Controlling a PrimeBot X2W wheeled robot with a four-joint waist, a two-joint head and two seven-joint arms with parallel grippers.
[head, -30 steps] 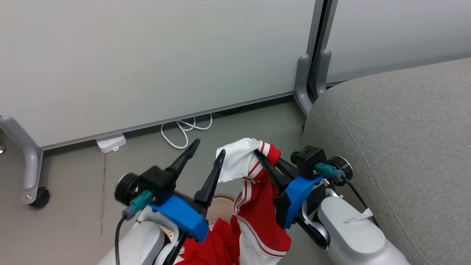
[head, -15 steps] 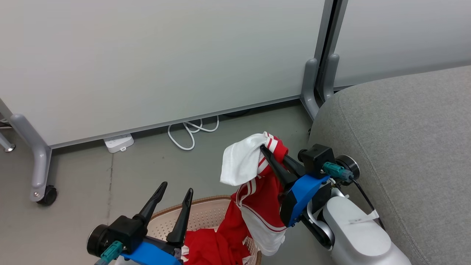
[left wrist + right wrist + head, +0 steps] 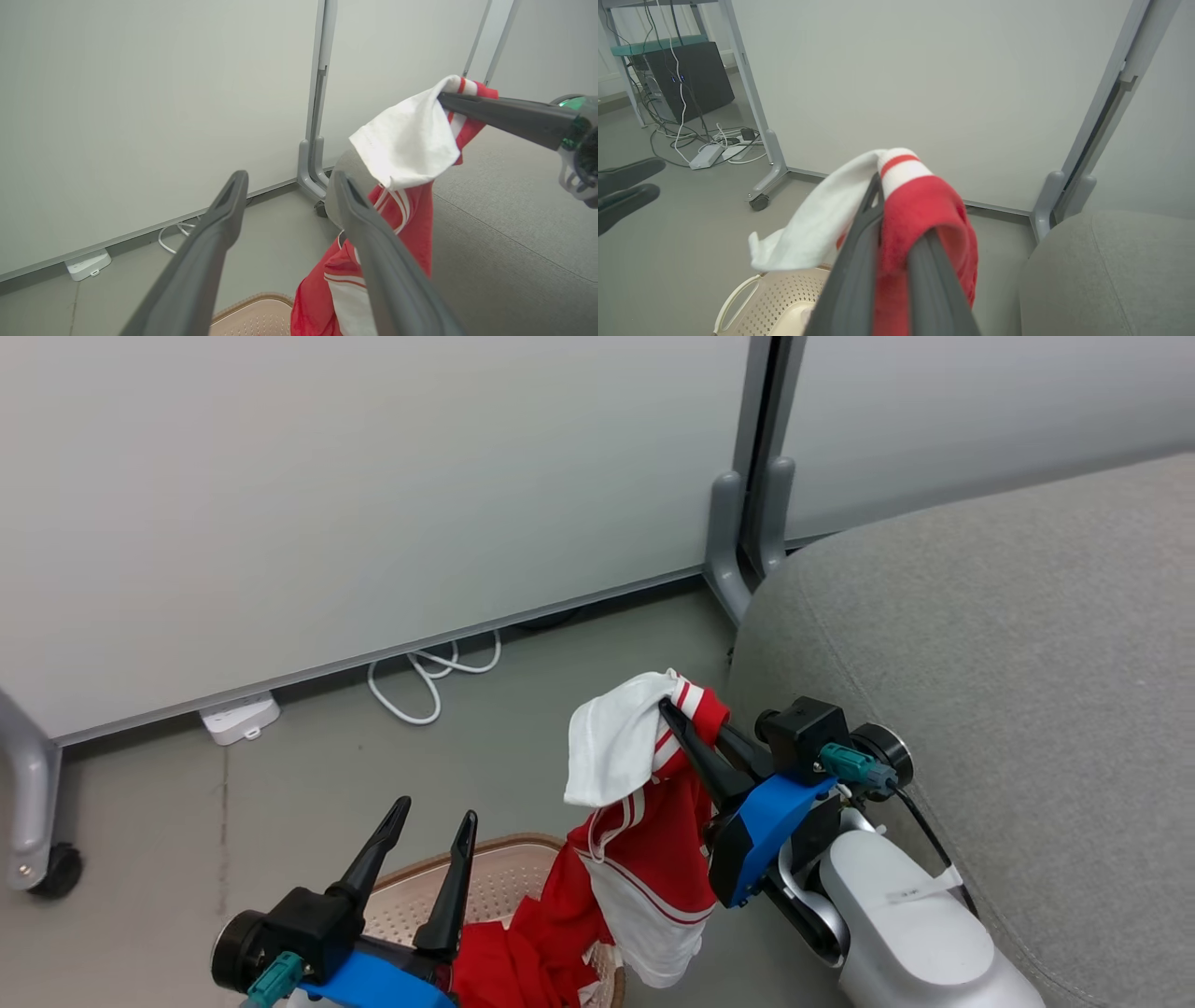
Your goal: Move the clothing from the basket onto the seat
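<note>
Stock as I see it from my station:

1. Right gripper (image 3: 689, 717): jaws closed on the upper fold of a soft bright red garment with white stripes and a white panel (image 3: 653, 840). The cloth is pinched between them near the tips. A white flap droops to the left of the jaws, and the rest hangs down over the basket's right side.
2. Left gripper (image 3: 436, 807): jaws apart with nothing between them, raised above the basket and to the left of the held garment.
3. Cream perforated plastic laundry basket with a brown woven-look rim (image 3: 509, 845): on the grey floor, near the seat. A second crumpled red garment (image 3: 509, 961) lies inside it.
4. Large grey fabric-upholstered sofa cushion (image 3: 980, 663): on my right, just beside the right gripper
</note>
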